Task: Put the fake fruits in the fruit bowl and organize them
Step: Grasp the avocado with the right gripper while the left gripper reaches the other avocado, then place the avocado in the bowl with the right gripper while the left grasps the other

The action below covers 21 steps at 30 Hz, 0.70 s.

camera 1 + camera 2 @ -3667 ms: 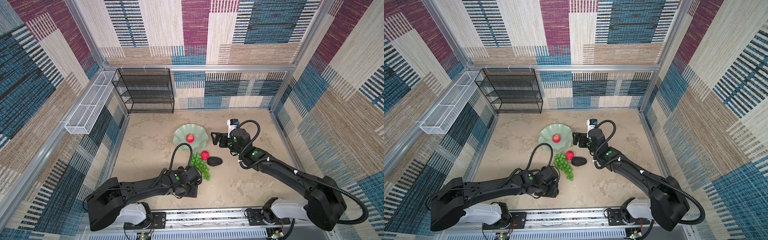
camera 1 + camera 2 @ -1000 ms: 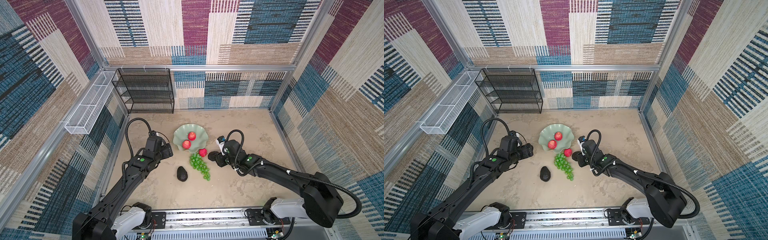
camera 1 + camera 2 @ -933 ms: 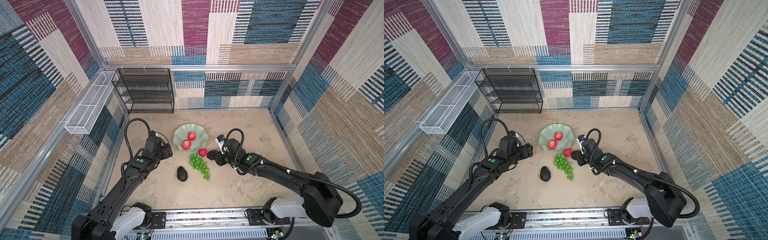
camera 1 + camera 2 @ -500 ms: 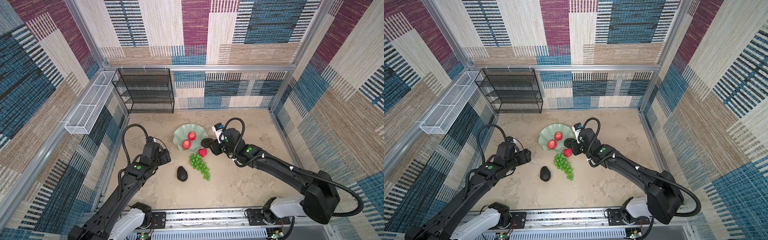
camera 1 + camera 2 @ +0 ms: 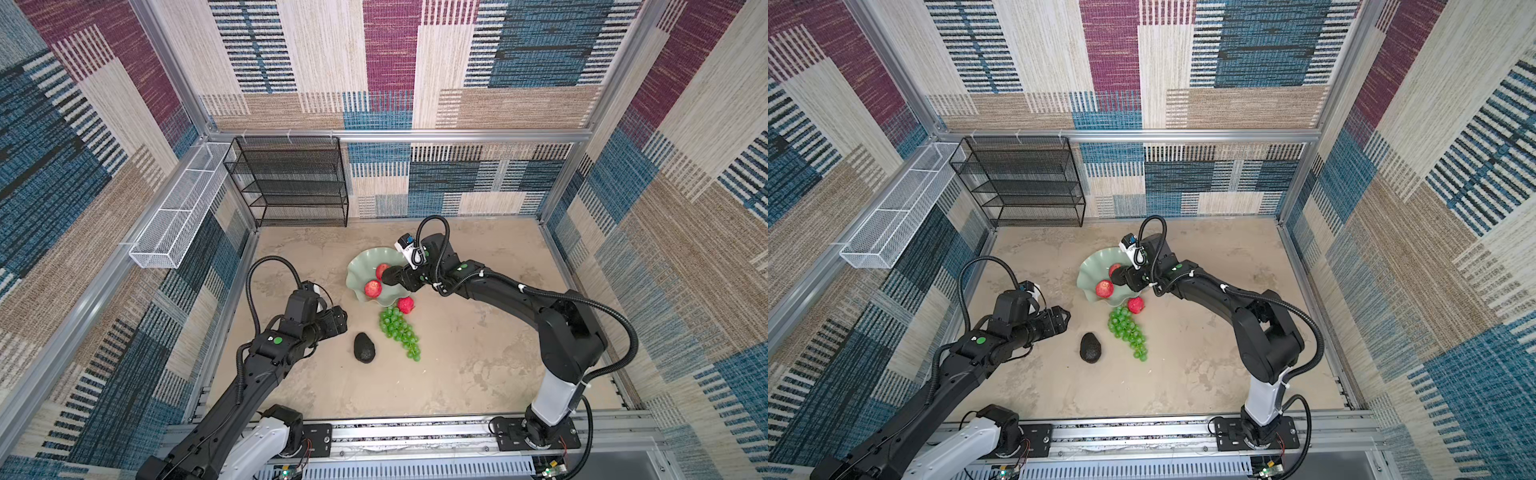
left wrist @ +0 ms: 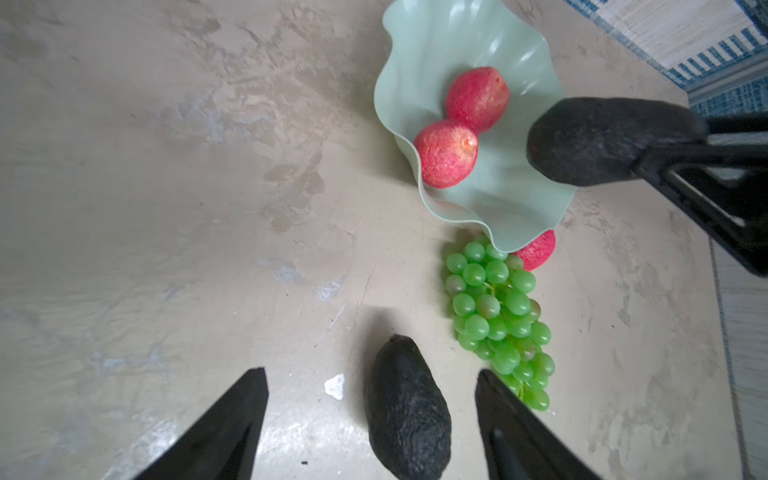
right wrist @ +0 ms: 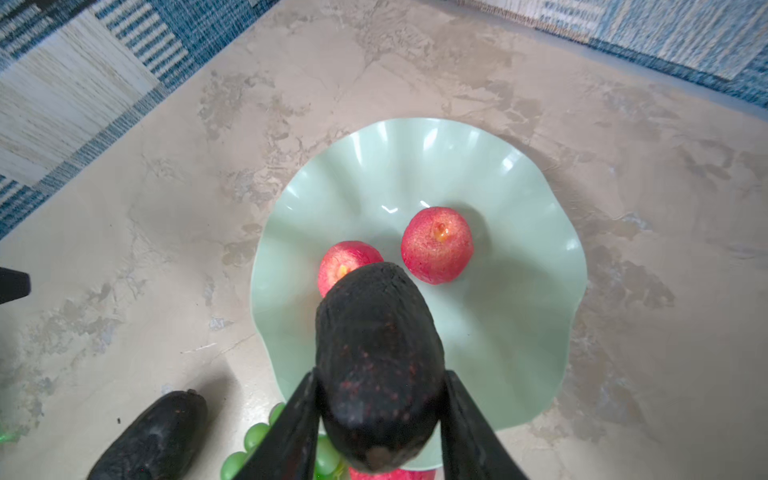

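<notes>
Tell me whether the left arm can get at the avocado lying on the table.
Probably yes: the left gripper is open, and the loose avocado lies just ahead of it with nothing between. The grapes lie close beside it but apart.

Bowl (image 7: 374, 174) glossy, smooth — avocado (image 7: 378, 365) matt, rough.

Bright even light, soft shadows, glints on fruit bowl (image 7: 424, 141), wrist-view edges warped
</notes>
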Each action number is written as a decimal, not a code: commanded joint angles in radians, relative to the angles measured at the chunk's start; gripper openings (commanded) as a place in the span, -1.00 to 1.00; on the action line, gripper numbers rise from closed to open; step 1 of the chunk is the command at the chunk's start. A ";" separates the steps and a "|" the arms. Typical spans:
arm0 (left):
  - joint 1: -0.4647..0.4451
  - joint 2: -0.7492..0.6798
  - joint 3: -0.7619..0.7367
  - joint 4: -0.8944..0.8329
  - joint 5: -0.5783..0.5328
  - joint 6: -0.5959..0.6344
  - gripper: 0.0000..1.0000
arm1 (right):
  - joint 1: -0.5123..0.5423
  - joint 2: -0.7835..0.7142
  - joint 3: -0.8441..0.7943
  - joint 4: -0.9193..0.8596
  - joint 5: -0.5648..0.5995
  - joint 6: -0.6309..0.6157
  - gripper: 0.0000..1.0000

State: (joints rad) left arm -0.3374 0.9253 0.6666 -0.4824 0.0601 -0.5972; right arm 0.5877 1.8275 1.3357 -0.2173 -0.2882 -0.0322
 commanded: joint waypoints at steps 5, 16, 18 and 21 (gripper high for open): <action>-0.025 0.057 -0.040 0.052 0.119 -0.075 0.61 | -0.022 0.163 0.122 -0.044 -0.115 -0.124 -0.22; -0.152 0.172 -0.052 0.123 0.081 -0.136 0.60 | -0.039 0.247 0.247 -0.079 -0.061 -0.119 0.48; -0.182 0.214 -0.043 0.136 0.067 -0.144 0.60 | -0.047 0.201 0.232 -0.050 -0.055 -0.097 0.59; -0.215 0.271 -0.021 0.139 0.047 -0.149 0.60 | -0.053 0.113 0.202 -0.010 -0.014 -0.055 0.73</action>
State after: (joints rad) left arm -0.5339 1.1648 0.6266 -0.3805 0.1444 -0.7147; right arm 0.5381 2.0087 1.5543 -0.3038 -0.3443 -0.1341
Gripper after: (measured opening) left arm 0.800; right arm 0.850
